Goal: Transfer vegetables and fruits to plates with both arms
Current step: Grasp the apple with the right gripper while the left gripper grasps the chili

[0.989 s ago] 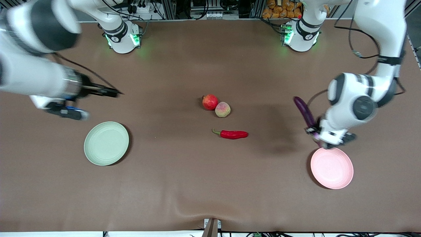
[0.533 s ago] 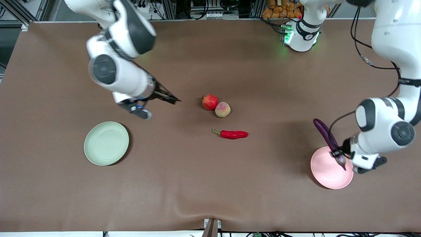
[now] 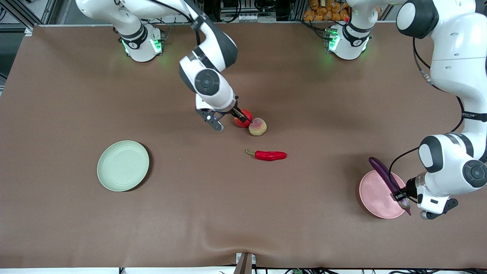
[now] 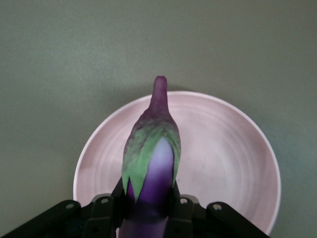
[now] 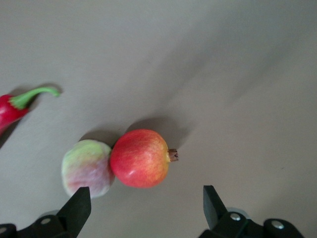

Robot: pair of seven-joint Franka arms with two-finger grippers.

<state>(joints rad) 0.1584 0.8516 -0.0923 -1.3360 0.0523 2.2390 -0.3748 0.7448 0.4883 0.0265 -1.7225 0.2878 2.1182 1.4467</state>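
Note:
My left gripper (image 3: 400, 196) is shut on the long purple eggplant (image 3: 384, 177) and holds it over the pale pink plate (image 3: 374, 198). In the left wrist view the eggplant (image 4: 151, 158) sits between the jaws, with the pink plate (image 4: 233, 153) under it. My right gripper (image 3: 239, 114) is open just above the red pomegranate (image 3: 245, 118), which touches the yellowish-pink peach (image 3: 257, 126) at the table's middle. In the right wrist view the pomegranate (image 5: 140, 157) and peach (image 5: 86, 168) lie just ahead of the open fingertips (image 5: 79, 203). The red chili pepper (image 3: 269, 155) lies nearer the front camera. The pale green plate (image 3: 123, 165) is empty.
The brown table cloth (image 3: 213, 213) has a wrinkle near its front edge. Both arm bases (image 3: 140, 42) stand along the table's top edge. The chili's green stem shows in the right wrist view (image 5: 30, 96).
My right arm has swung from near the green plate to over the pomegranate. My left gripper has carried the eggplant from beside the pink plate to over it.

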